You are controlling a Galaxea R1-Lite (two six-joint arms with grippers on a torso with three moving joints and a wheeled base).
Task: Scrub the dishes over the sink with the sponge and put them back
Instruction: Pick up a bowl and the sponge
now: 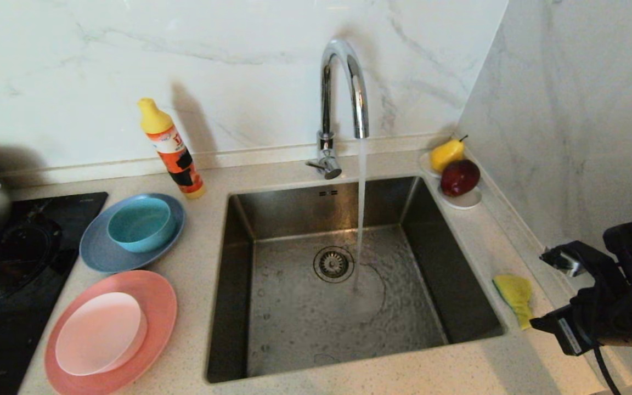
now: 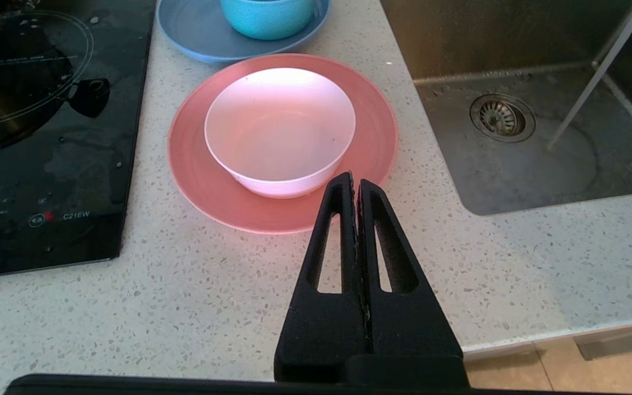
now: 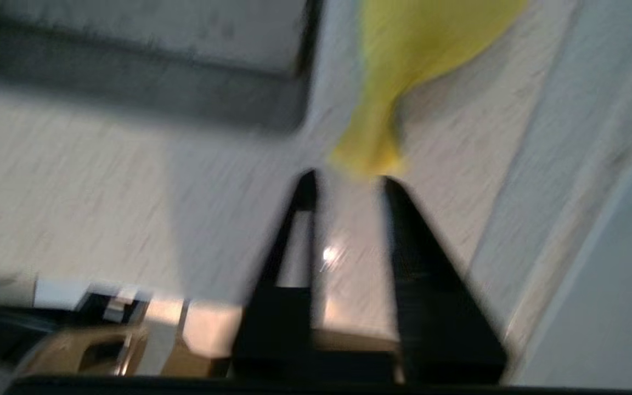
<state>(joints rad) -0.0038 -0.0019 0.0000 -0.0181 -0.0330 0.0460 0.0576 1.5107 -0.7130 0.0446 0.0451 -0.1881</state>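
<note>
Just beyond parted right pincer (image 3: 346, 178) tips: sponge (image 3: 415, 60), untouched, on counter (image 3: 102, 164).

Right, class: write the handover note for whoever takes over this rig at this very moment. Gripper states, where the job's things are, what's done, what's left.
Left gripper: shut, empty, parked over the counter near the pink plate.
Right gripper: open, empty, close to the sponge, not touching it.
Sponge lies on the counter right of the sink; tap running.
Teal bowl on grey-blue plate, pale bowl on pink plate, all left of the sink.
Done: nothing picked up.
Left: grasp sponge, scrub each dish over the sink, return them.
</note>
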